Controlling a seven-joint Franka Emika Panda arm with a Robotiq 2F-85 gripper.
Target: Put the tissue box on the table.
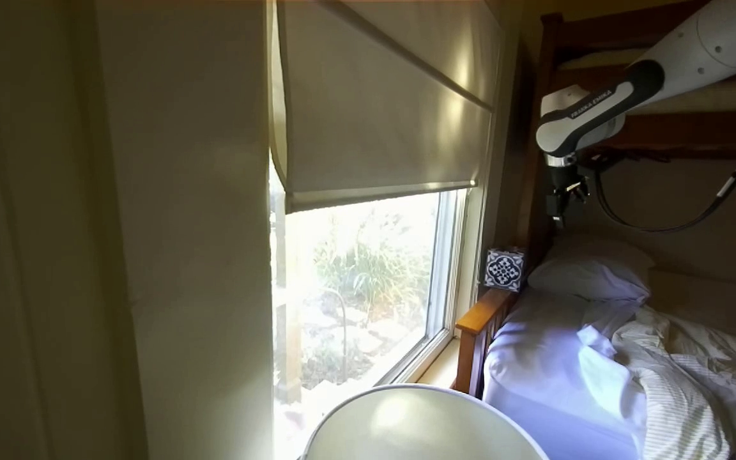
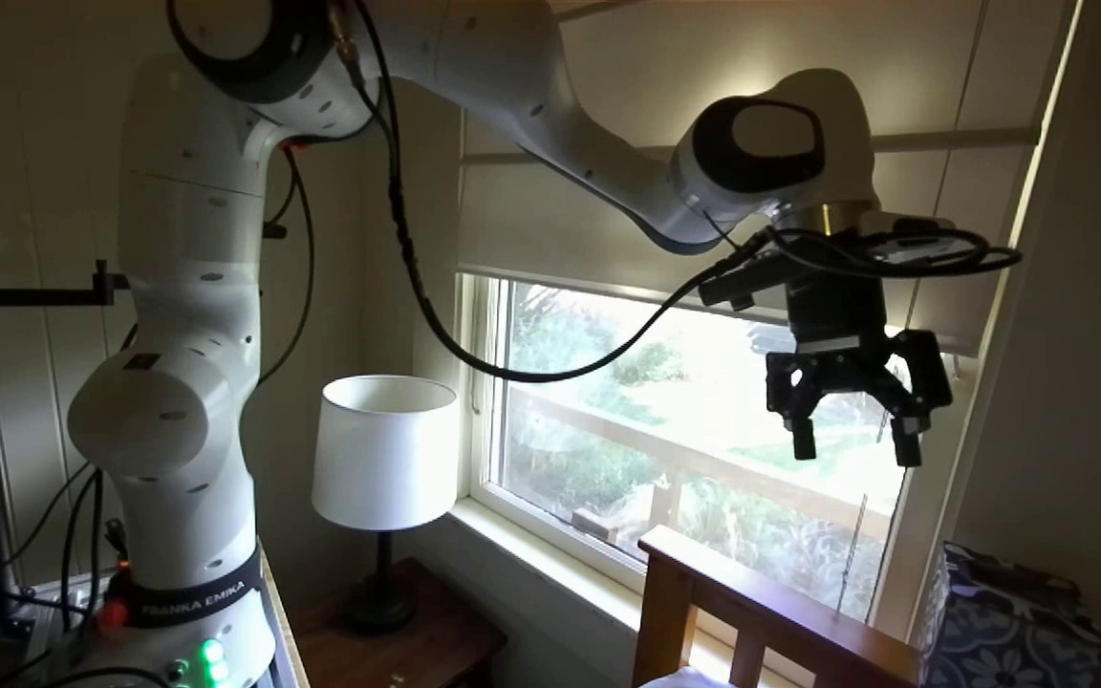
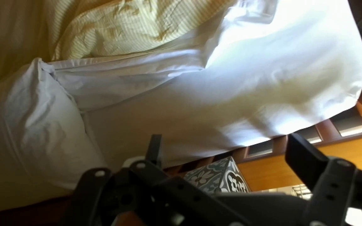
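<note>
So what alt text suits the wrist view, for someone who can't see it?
An open, empty gripper at the bottom partly hides a patterned box by a wooden bed rail. Beyond are a white sheet, a pillow at left and a striped blanket at top.

The tissue box (image 1: 504,269) is resting on one end of the bed rail (image 1: 488,310), beside the pillow (image 1: 588,271) and near the window (image 1: 368,300). The blanket (image 1: 678,390) is lying on the bed (image 1: 534,358). In an exterior view, the gripper (image 2: 855,446) is hanging above and to the left of the box, before the window; the lamp (image 2: 384,468) is standing on the table (image 2: 455,631), left of the window.
</note>
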